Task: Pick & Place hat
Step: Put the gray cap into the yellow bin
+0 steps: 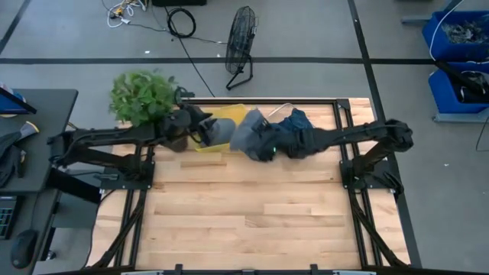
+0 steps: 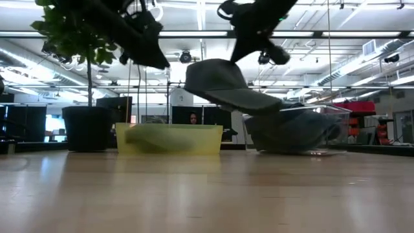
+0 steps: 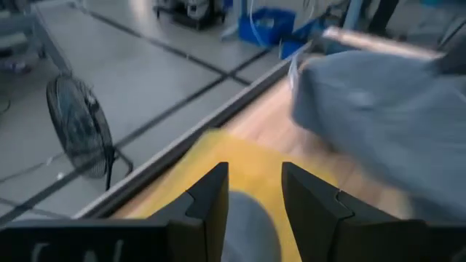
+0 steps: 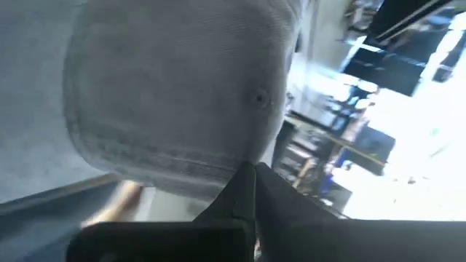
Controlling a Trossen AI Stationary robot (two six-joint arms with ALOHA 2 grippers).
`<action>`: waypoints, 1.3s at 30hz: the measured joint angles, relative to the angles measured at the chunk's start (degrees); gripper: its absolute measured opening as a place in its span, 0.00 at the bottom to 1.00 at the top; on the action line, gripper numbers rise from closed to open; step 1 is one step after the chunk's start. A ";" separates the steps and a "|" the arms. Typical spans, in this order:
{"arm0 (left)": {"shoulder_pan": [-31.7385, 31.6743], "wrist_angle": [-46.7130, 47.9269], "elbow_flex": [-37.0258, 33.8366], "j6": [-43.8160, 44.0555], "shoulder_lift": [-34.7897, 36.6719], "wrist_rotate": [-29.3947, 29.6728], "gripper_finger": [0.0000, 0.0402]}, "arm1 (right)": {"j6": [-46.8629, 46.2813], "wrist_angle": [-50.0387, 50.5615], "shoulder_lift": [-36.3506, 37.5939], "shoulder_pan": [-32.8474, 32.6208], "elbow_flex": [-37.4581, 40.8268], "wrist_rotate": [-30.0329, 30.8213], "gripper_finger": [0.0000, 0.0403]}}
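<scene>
A grey cap (image 2: 223, 83) hangs in the air between a yellow bin (image 2: 169, 140) and a clear container (image 2: 304, 133) of dark hats at the table's far edge. My right gripper (image 4: 247, 191) is shut on the cap, which also shows in the high view (image 1: 246, 134). My left gripper (image 3: 255, 193) is open and empty above the yellow bin (image 1: 221, 114). Something grey (image 3: 247, 229) lies in the bin below its fingers. My right gripper pinches the cap's stitched edge (image 4: 218, 169) between its two shut fingers, below the crown with its top button (image 4: 258, 97). In the low view the fingers (image 2: 255, 42) come from above, slanting down. The cap is lifted clear of the table, tilted, its brim (image 2: 262, 100) pointing down toward the clear container.
A potted plant (image 1: 145, 98) stands at the table's far left corner, close beside my left arm. The clear container (image 1: 299, 122) holds several dark blue hats. Bare wood (image 1: 252, 214) spreads over the near half of the table. A fan (image 1: 241, 42) stands on the floor beyond.
</scene>
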State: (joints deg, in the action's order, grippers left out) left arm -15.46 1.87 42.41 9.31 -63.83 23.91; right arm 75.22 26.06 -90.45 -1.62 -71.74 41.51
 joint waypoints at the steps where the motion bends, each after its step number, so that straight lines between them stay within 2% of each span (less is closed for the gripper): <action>1: 0.00 0.04 0.00 -0.34 0.87 0.01 0.33 | 2.91 -2.52 0.00 1.42 -0.01 -1.14 0.00; 4: 0.02 0.03 0.00 -1.93 2.67 -0.13 0.33 | 11.16 -8.52 -0.03 5.65 -0.05 -6.81 0.00; 11: 0.02 -1.79 0.00 -4.49 3.52 -0.14 0.33 | 21.22 -16.40 -2.70 15.35 -0.09 -26.71 0.00; 18: 0.00 -1.73 0.00 -4.57 3.52 -0.12 0.33 | 31.20 -30.20 -8.85 20.56 -0.09 -36.87 0.00; 23: -0.13 -1.70 0.00 -4.63 3.52 -0.05 0.33 | 29.88 -34.99 -12.69 21.52 -0.09 -45.42 0.00; 31: -0.13 -1.70 0.00 -4.62 3.49 -0.05 0.33 | 25.09 -34.72 -19.64 21.54 -0.09 -48.25 0.00; 39: -0.13 -1.62 0.00 -4.60 3.49 -0.08 0.33 | 22.09 -35.65 -24.01 20.77 -0.16 -48.63 0.01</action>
State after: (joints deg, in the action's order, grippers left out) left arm -15.59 0.25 42.41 4.71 -60.34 23.83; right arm 97.31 -9.59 -114.47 19.15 -71.90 -7.12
